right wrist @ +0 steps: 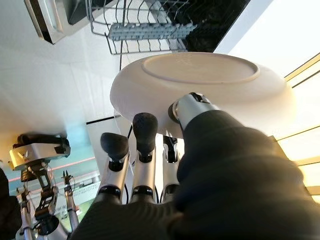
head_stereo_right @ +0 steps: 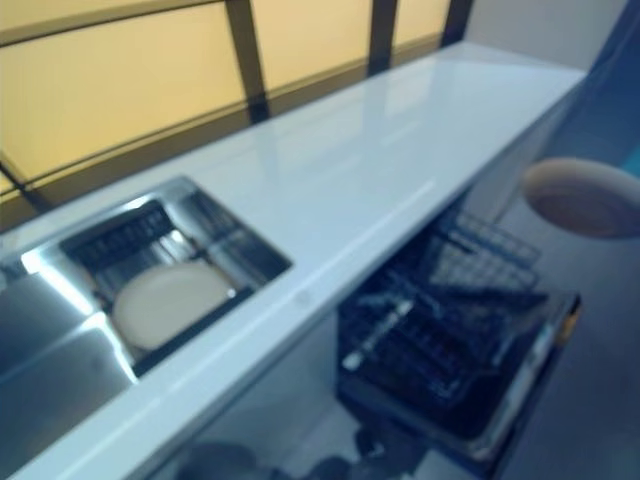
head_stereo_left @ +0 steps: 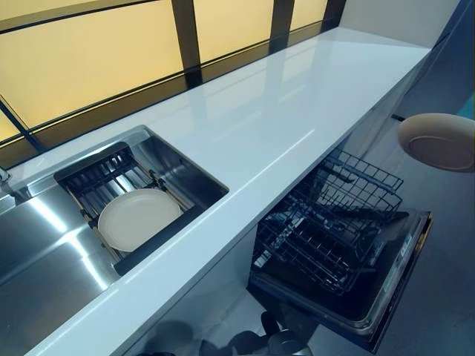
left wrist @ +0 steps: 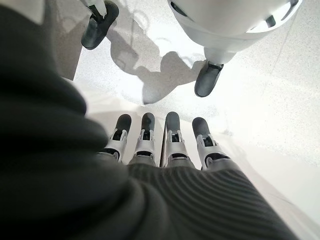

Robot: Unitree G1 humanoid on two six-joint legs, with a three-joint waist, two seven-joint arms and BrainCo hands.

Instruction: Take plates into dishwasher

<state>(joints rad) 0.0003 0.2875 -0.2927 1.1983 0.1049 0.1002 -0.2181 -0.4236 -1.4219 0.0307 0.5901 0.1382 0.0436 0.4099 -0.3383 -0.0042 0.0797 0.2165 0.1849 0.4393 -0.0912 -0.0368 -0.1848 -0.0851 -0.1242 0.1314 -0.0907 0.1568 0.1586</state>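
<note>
A cream plate (head_stereo_left: 438, 141) hangs in the air at the right, above and beyond the open dishwasher (head_stereo_left: 349, 297). In the right wrist view my right hand (right wrist: 142, 165) is shut on this plate (right wrist: 200, 82): the thumb presses its underside and the fingers reach its rim. That hand does not show in the eye views. A second cream plate (head_stereo_left: 137, 216) lies flat on the dark rack (head_stereo_left: 96, 172) in the steel sink (head_stereo_left: 189, 172). My left hand (left wrist: 172, 145) shows only in its own wrist view, fingers straight, empty, pointing at the floor.
The dishwasher's door (head_stereo_left: 397, 278) is folded down and a wire rack (head_stereo_left: 330, 226) is pulled out over it. A long white counter (head_stereo_left: 297, 104) runs along the window. A stand with equipment (right wrist: 37, 150) is on the floor behind.
</note>
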